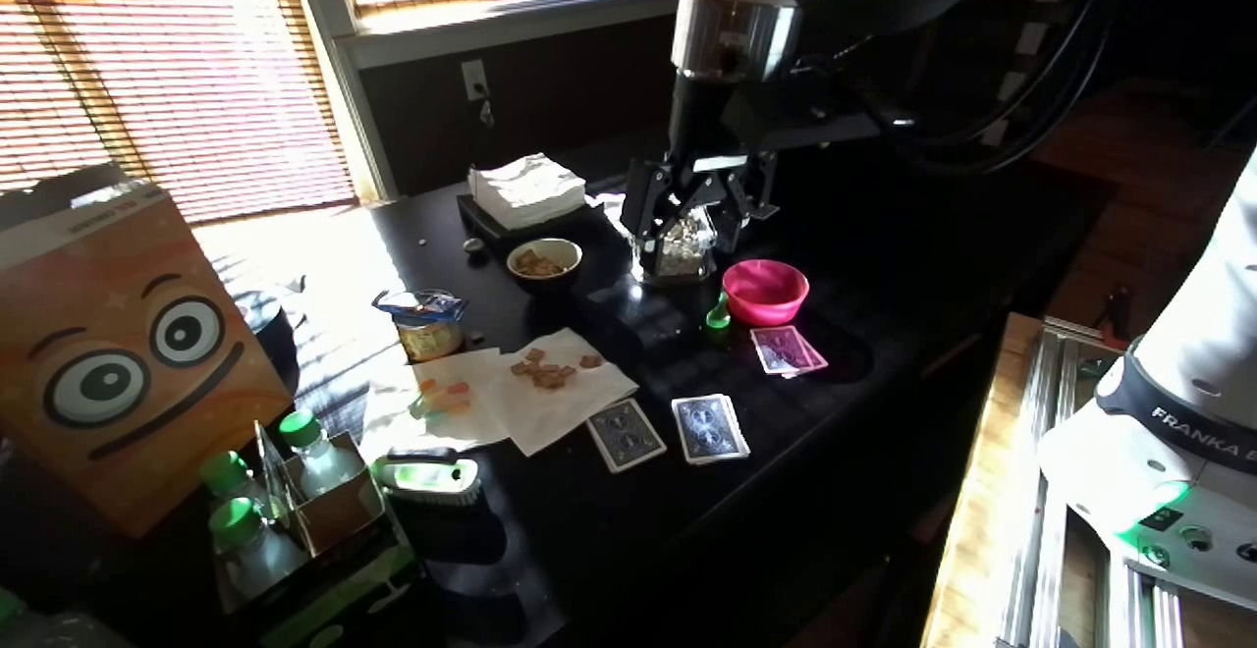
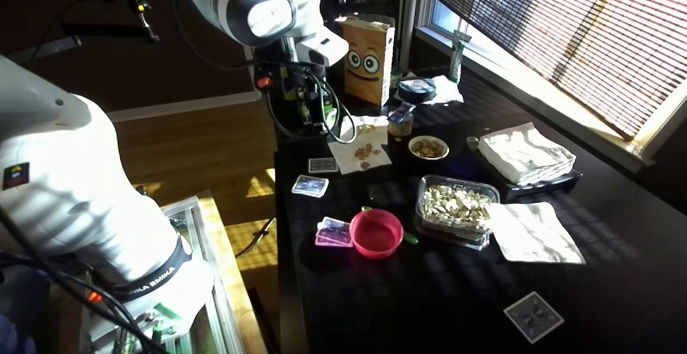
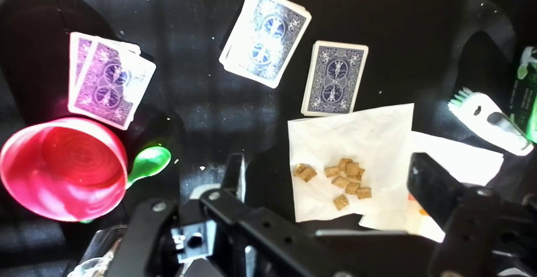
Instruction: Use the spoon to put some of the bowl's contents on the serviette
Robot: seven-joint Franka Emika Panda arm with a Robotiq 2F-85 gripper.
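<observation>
The bowl [image 1: 573, 256] is small and round, with a pale inside and brown bits in it; both exterior views show it, but the wrist view does not. A white square serviette [image 3: 377, 130] lies flat with several brown cereal squares on it, and shows between my fingers in the wrist view. The green spoon [image 3: 150, 162] rests beside the pink bowl, which hides its middle. My gripper [image 3: 331, 180] is open, with nothing held, above the table. In an exterior view my gripper [image 1: 687, 231] overlaps the clear dish. Cables and arm partly cover it in an exterior view.
The pink bowl [image 2: 394, 236] touches purple-lit cards [image 3: 105, 84]. A clear dish [image 2: 459, 230] holds white bits. Nearby are a napkin stack [image 1: 530, 191], a jar [image 1: 429, 342], two card stacks [image 3: 270, 37], a brush [image 3: 491, 121], a cereal box [image 1: 128, 334] and bottles [image 1: 324, 461].
</observation>
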